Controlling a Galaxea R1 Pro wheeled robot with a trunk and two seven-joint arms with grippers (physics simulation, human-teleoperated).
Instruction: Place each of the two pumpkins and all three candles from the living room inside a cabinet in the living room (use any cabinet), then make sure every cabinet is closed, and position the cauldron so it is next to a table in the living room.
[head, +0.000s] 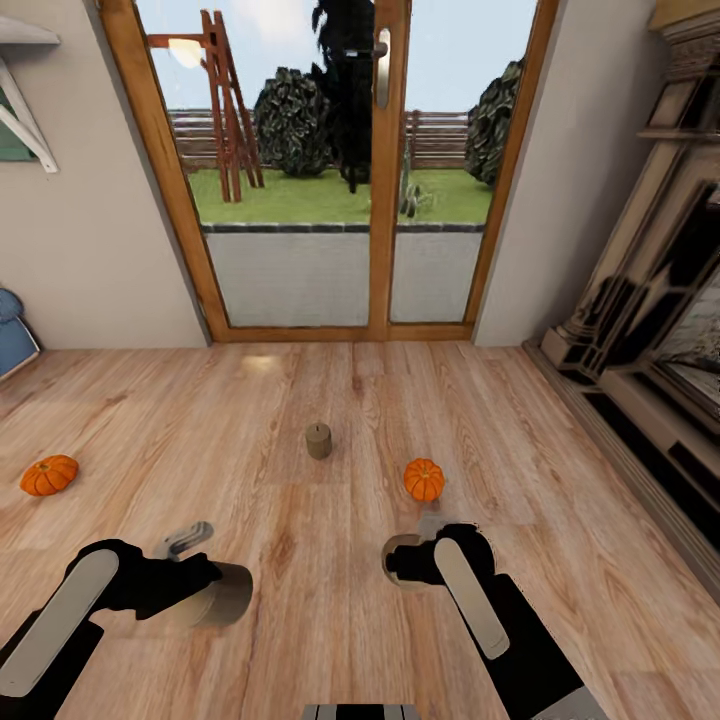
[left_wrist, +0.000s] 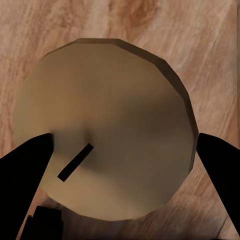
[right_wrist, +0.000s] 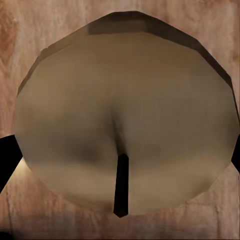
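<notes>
Wood plank floor (head: 300, 500) runs up to the glass patio doors (head: 340, 170) at 12 o'clock; carved dark fireplace (head: 660, 300) along 3 o'clock.

Left gripper (head: 205, 585) at 8 o'clock, low over the floor, clamped on a candle (head: 222, 594); in the left wrist view the black fingers (left_wrist: 25, 165) press both sides of its round top (left_wrist: 105, 130), wick showing.

Right gripper (head: 410, 565) at 5 o'clock likewise grips a second candle (head: 400, 572), finger tips just at its rim (right_wrist: 125, 125). Judgement: both held firmly for carrying to a cabinet.

Loose on the floor: one pumpkin (head: 424, 479) just beyond the right gripper, another pumpkin (head: 48, 475) at 9 o'clock, third candle (head: 318, 440) upright near centre, well apart from both. All three not yet collected.
</notes>
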